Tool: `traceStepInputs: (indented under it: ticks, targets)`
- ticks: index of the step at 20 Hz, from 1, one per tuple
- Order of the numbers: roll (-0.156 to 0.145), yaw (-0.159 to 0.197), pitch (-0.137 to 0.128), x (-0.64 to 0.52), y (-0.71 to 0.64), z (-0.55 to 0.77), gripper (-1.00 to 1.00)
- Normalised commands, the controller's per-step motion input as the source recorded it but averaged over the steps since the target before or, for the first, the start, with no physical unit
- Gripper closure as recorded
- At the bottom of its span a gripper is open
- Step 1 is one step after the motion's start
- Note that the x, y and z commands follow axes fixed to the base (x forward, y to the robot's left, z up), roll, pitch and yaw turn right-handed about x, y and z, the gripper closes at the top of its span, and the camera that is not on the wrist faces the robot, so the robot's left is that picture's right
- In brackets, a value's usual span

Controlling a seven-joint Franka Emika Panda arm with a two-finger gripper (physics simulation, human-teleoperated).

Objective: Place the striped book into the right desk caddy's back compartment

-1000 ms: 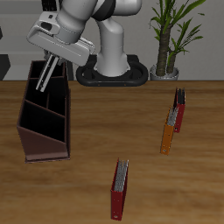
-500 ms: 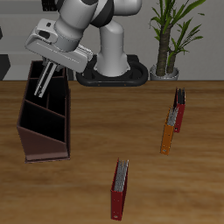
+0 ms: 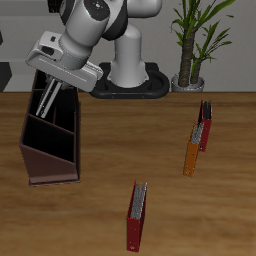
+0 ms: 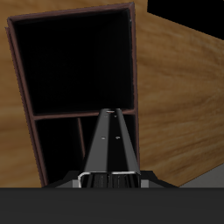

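Note:
My gripper [image 3: 50, 92] is shut on the striped book [image 3: 45, 98], a thin dark slab held tilted. Its lower end dips into the middle part of the right desk caddy [image 3: 52, 158], the dark reddish-brown box near the table's side edge. From the wrist, the striped book [image 4: 110, 149] runs away from the fingers as a dark spine. It points over a divider toward a large dark compartment [image 4: 74, 70] of the caddy. I cannot tell whether the book touches the caddy's floor.
A red book [image 3: 135, 215] stands near the front edge. An orange book [image 3: 190, 152] and a dark red book [image 3: 204, 125] stand together on the other side. A potted plant [image 3: 193, 45] and the robot's base [image 3: 128, 80] stand at the back.
The arm has swung slightly outward over the caddy and lowered a little, carrying the book deeper toward the caddy's large compartment. The other books have not moved.

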Motion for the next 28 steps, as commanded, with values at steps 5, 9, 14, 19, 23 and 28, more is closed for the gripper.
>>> traceStepInputs:
  ticks: [5, 9, 14, 19, 23, 28]
  targets:
    - [-0.003, -0.007, 0.012, 0.03, -0.03, -0.1, 1.0]
    - [0.028, -0.004, 0.007, -0.11, 0.13, -0.04, 1.0]
    - [-0.007, -0.006, -0.001, -0.17, 0.03, 0.02, 1.0]
    - [-0.016, 0.009, -0.011, -0.1, -0.04, 0.04, 1.0]
    - [-0.041, -0.015, 0.004, -0.06, -0.19, 0.0, 1.0]
    - [-0.026, -0.009, 0.023, 0.09, -0.16, -0.1, 1.0]
